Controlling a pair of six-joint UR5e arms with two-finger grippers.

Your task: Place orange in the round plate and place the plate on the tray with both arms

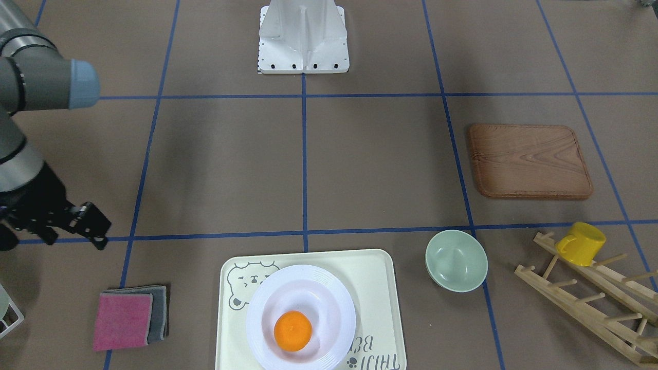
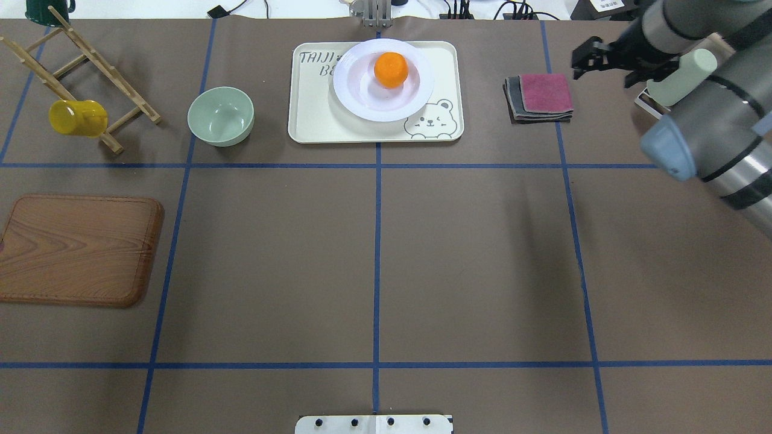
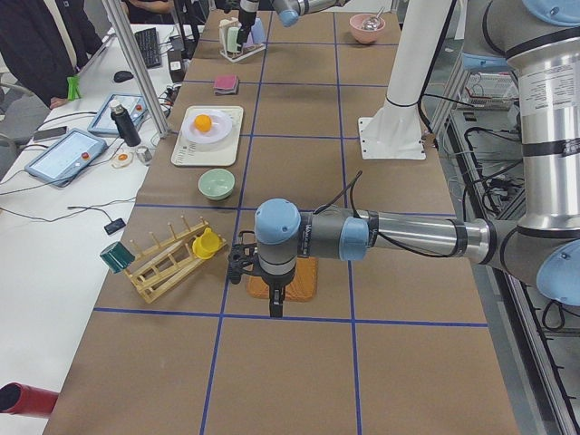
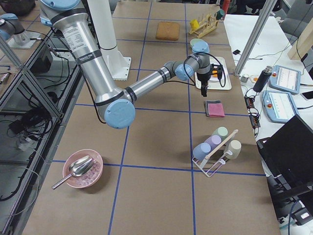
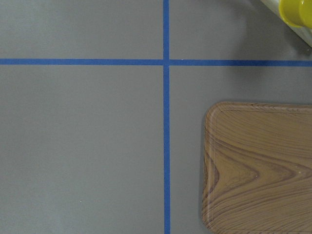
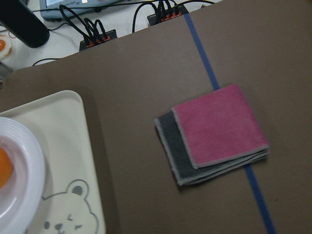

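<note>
**Orange on plate, plate on tray; both arms clear of it**

The brown bench [image 2: 374, 253], marked off by blue tape lines, carries everything. The right arm [image 2: 711, 120] reaches in from its own side and ends well short of the tray. The left arm [image 3: 408, 237] stretches out high over the bench by the wooden board [image 2: 78, 250].

The cream tray [image 2: 313, 114] with the bear drawing lies flat at the far edge of the bench from the robot, on the centre tape line. The white plate [image 2: 362, 99] sits inside the tray, its rim covering part of the lettering and touching the bear's head. A pale green bowl [image 2: 221, 116] stands on the bench just beside the tray, on the robot's left. Farther out that way is a wooden peg rack [image 1: 581, 314], with a yellow mug [image 2: 75, 117] hung on it. A folded pink and grey cloth stack [image 2: 543, 96] lies on the other side of the tray.

The orange [image 2: 391, 69] rests in the plate's sunken centre.

The right tool [image 2: 582, 57] hangs above the bench near the cloths, fingers spread and holding nothing. The left tool [image 3: 275, 308] points down near the board; its fingers are spread.
</note>
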